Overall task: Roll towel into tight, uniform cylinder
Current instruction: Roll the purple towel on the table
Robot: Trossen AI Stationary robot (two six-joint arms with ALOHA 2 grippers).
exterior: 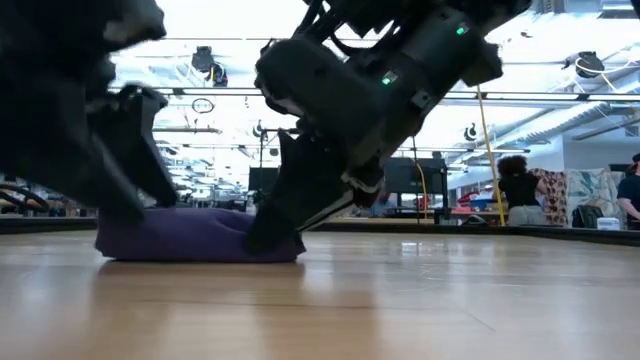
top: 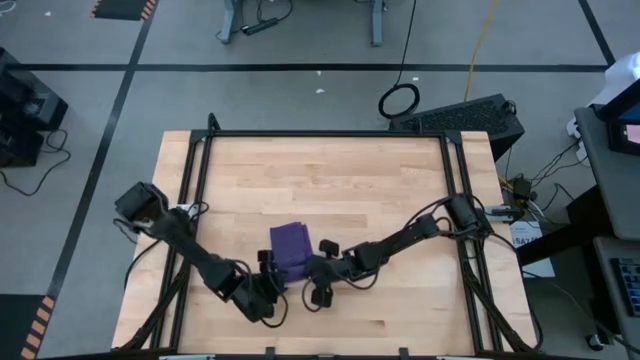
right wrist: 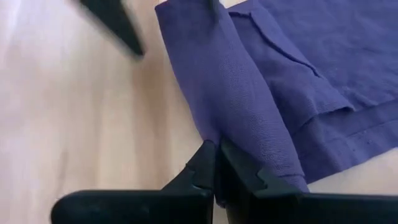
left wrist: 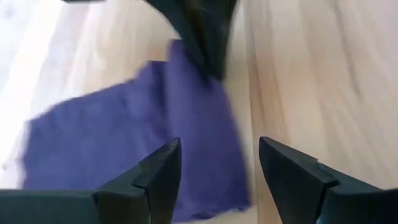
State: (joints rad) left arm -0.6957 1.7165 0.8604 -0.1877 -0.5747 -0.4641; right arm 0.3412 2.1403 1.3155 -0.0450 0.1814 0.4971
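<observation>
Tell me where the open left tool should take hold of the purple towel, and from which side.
Probably the free end of the rolled fold on the small purple cloth towel, coming down at a slant from above, at its near edge. The right tool already pinches one end of that raised ridge, and the left tool hangs open just above the flat cloth.

The towel is a small, solid purple cloth lying near the middle of the front half of the wooden table. From above it shows as a compact, roughly rectangular shape. One edge is turned over into a loose fold or partial roll. At table height it sits low and slightly mounded.
</observation>
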